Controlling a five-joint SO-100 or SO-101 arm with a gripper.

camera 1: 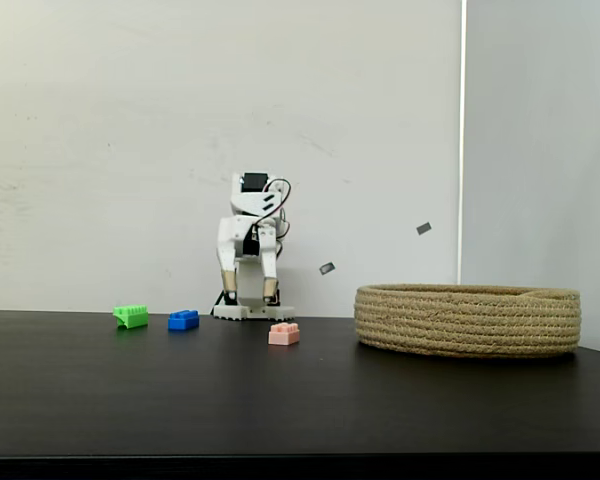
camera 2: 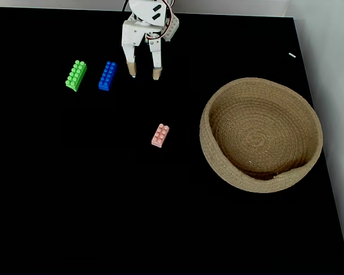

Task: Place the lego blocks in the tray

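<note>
Three lego blocks lie on the black table: a bright green one (camera 1: pixel 131 316) (camera 2: pixel 75 75) at the left, a blue one (camera 1: pixel 183 320) (camera 2: pixel 108 75) beside it, and a pale pink one (camera 1: pixel 284 334) (camera 2: pixel 160 135) nearer the middle. The tray, a round basket of coiled tan rope (camera 1: pixel 468 320) (camera 2: pixel 218 163), stands at the right with nothing inside. My gripper (camera 1: pixel 250 296) (camera 2: pixel 144 72) points down close to the arm's base, open, with nothing between its tan-tipped fingers. It hangs just right of the blue block and apart from it.
A white wall rises behind the table, with two small dark marks (camera 1: pixel 327 268) on it. In the top-down fixed view the table's right edge (camera 2: pixel 327 172) runs just past the basket.
</note>
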